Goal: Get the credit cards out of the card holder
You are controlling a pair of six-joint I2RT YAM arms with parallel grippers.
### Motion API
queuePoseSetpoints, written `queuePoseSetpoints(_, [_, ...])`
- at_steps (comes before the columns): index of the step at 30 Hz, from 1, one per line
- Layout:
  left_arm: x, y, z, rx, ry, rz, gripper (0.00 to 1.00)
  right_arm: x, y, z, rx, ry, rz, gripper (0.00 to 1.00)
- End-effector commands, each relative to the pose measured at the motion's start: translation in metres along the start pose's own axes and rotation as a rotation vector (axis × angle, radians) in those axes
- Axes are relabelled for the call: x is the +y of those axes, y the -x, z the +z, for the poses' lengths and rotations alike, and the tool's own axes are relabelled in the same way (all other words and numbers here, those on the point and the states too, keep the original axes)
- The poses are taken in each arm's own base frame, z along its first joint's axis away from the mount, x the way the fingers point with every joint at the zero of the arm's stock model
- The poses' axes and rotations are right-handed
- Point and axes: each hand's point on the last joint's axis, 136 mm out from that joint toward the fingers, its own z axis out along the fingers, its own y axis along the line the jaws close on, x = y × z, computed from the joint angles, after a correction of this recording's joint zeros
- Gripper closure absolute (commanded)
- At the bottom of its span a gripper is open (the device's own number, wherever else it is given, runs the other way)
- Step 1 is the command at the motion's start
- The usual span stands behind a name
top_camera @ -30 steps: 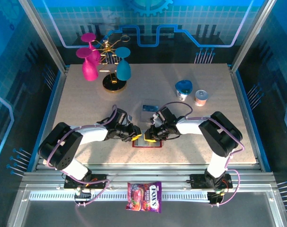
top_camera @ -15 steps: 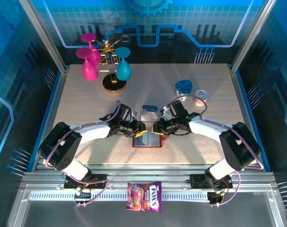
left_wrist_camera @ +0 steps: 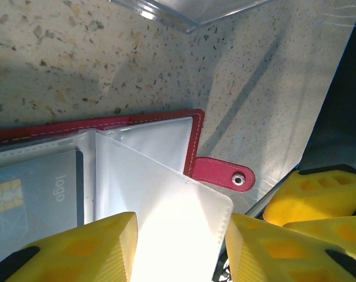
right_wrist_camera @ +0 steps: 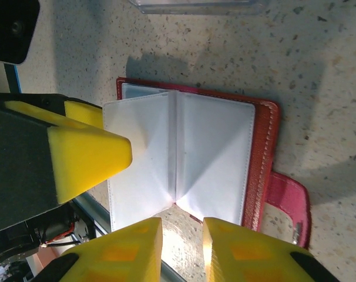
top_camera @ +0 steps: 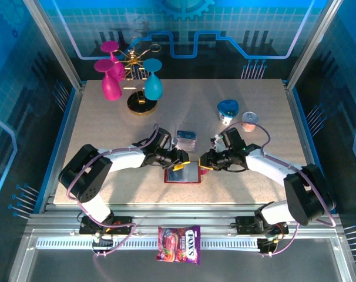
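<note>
The small flat red leather-like card holder (right_wrist_camera: 261, 147) is lying open on the speckled worktop (top_camera: 107, 135), right beneath the tips of both grippers. The left gripper (left_wrist_camera: 181, 247) is hanging over it with its yellow fingers spread, a clear plastic sleeve page (left_wrist_camera: 178, 205) showing in the gap. The right gripper (right_wrist_camera: 181, 247) is facing it from the opposite side, fingers drawn nearly together at the foot of the sleeve's fold; I cannot tell whether it is nipping the plastic. A pale blue-grey credit card (left_wrist_camera: 34, 197) with a gold chip is sitting in a pocket just beside one left finger.

What is worrying me: nothing is pinning the holder down, so a tug on a card could drag the whole wallet along. The slick sleeves could slip or crease, and the grippers are working close enough to knock together. A clear plastic box (top_camera: 185, 138) is lying just beyond the left gripper, and the red snap tab (left_wrist_camera: 222, 174) is sticking out towards the right gripper.
</note>
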Motion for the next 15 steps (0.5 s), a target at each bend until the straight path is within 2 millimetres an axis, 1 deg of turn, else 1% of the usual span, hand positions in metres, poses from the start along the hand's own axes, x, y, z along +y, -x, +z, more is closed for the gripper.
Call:
queuePoseSetpoints(1, [-0.010,-0.003,0.007,0.039,-0.018,0.012,0.54,-0.007,-0.004,-0.006,-0.001,-0.015,0.006,0.73])
queuePoseSetpoints(5, [-0.011,-0.004,0.014,0.056,-0.027,0.008,0.51,-0.008,-0.006,-0.009,-0.007,-0.018,0.006,0.73])
queuePoseSetpoints(15, [-0.006,-0.004,0.030,0.083,-0.034,-0.020,0.49,-0.013,-0.008,-0.014,-0.013,-0.026,0.017,0.71])
